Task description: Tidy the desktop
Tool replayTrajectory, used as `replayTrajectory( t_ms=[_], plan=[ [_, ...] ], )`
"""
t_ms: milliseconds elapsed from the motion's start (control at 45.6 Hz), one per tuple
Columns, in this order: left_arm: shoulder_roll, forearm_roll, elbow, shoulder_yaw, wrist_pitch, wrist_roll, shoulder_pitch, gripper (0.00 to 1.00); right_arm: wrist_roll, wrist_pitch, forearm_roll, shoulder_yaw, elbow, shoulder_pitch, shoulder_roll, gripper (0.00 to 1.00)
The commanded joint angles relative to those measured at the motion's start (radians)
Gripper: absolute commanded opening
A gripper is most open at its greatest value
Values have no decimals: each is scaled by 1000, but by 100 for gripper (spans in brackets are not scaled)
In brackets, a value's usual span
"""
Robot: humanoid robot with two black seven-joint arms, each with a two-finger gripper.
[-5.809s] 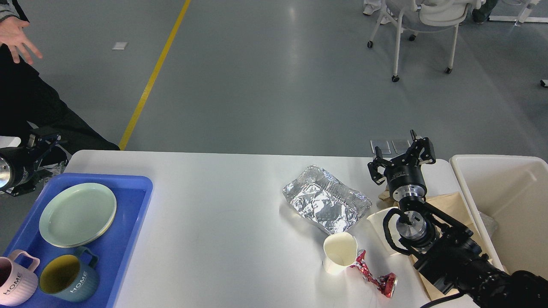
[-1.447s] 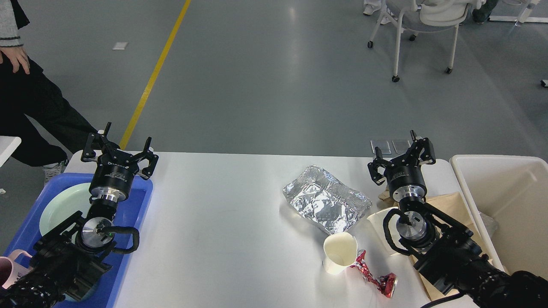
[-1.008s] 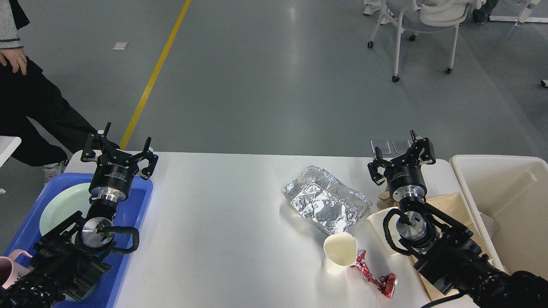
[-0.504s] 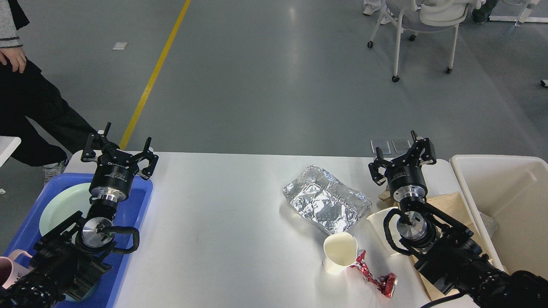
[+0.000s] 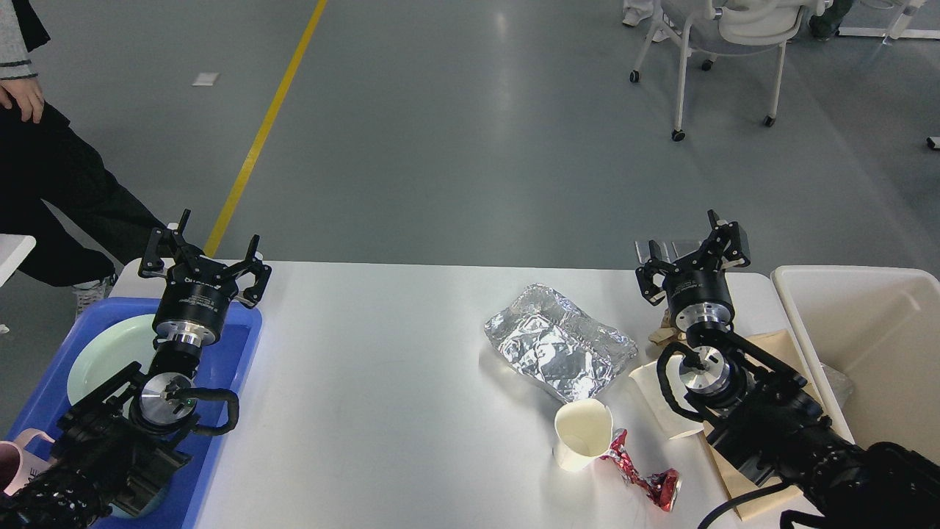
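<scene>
Two tools are up in our one view from the head, and both stand wide with nothing in them. Our left tool hangs over the far corner of the blue tray. Our right tool hangs near the far right edge of the tabletop.

What could go wrong? The paper cup is light and stands upright, touching the squashed red can. If we bump the can, the cup may tip and roll. The foil bag is crinkly and slippery, so we think it may slide out of a pinch. Our right arm lies over the brown paper, so a quick pull could drag it off the edge. Our left arm is high over the green plate and the pink mug, and a careless swing could knock them.

The tabletop is white, smooth and flat, and it fills the lower middle of the view. The trash sits on its right half. The cream bin stands just beside its right end. The floor is gray with a yellow line. A white chair on wheels stands far back. A person stands at the left, so we must not swing that way.
</scene>
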Motion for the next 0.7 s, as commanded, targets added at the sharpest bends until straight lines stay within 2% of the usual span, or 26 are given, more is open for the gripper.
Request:
replayTrajectory(
  t_ms=[0,438,680],
  plan=[
    [0,0,0,0,0,0,0,97,0,-12,8,-9,-7,12,19,100],
    [0,0,0,0,0,0,0,97,-8,-158,177,-23,11,48,38,100],
    [-1,0,0,0,0,0,1,97,-7,-324,226,-44,14,78,77,100]
  ],
)
